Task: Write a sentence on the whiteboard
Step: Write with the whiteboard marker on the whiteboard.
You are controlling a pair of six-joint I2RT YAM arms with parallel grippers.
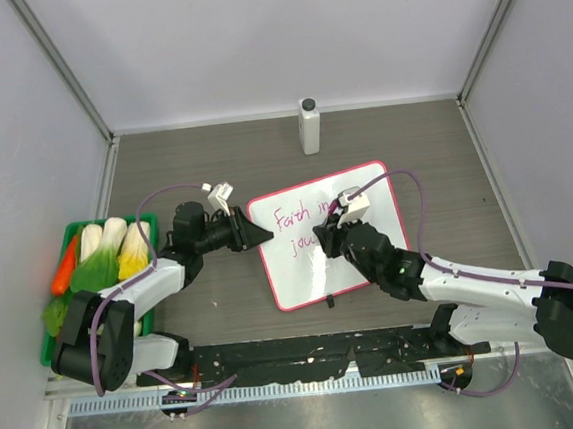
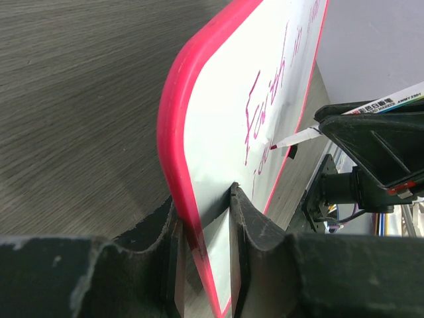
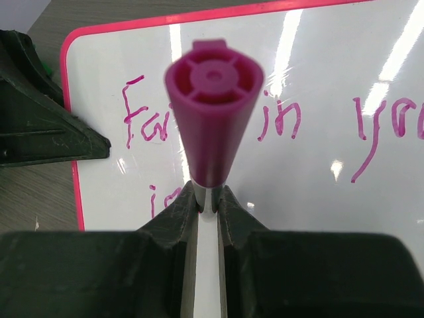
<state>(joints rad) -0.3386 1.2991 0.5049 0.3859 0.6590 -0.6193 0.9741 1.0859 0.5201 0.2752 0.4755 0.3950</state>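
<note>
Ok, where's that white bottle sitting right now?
In the top view the bottle stands upright at the far edge of the table, about midway across, just beyond the far side of the whiteboard.

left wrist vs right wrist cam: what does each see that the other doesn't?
Left wrist only: the left fingers clamped on the whiteboard frame edge, and the marker tip at the pink writing, seen side-on.
Right wrist only: the marker's magenta back end, pinched between the right fingers, and the words "in" and "yo" head-on.
Both: whiteboard, pink writing, marker.
</note>
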